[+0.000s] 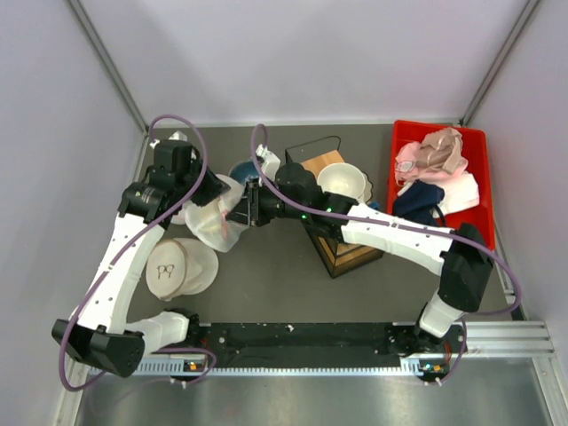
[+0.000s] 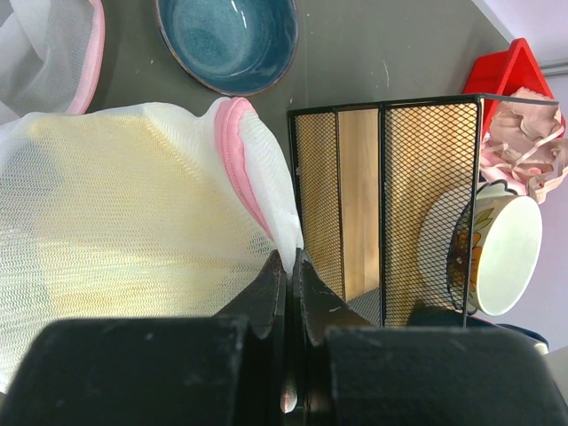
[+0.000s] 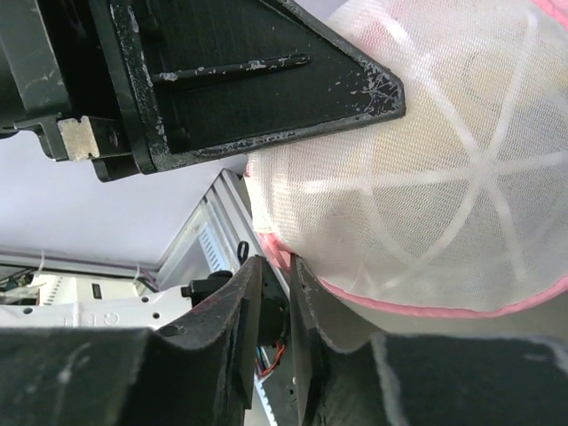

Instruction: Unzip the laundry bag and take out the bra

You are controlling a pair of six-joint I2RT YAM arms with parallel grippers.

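The laundry bag (image 1: 213, 226), white mesh with pink zipper trim, hangs lifted between my two grippers. My left gripper (image 1: 216, 192) is shut on a fold of its mesh beside the pink trim (image 2: 235, 151); its tips (image 2: 290, 259) pinch the fabric. My right gripper (image 1: 249, 209) is closed to a narrow gap on the pink trim at the bag's rim (image 3: 282, 259). The bag's dome (image 3: 426, 169) takes up the upper right of the right wrist view. The yellow bra (image 2: 124, 266) shows only as a yellow mass through the mesh, inside the bag.
A flatter white round bag with a dark mark (image 1: 182, 266) lies near the left. A blue bowl (image 2: 226, 40) sits behind the bag. A black wire rack (image 1: 342, 240) with a white bowl (image 1: 344, 182) stands right of centre. A red bin (image 1: 439, 173) holds pink and navy garments.
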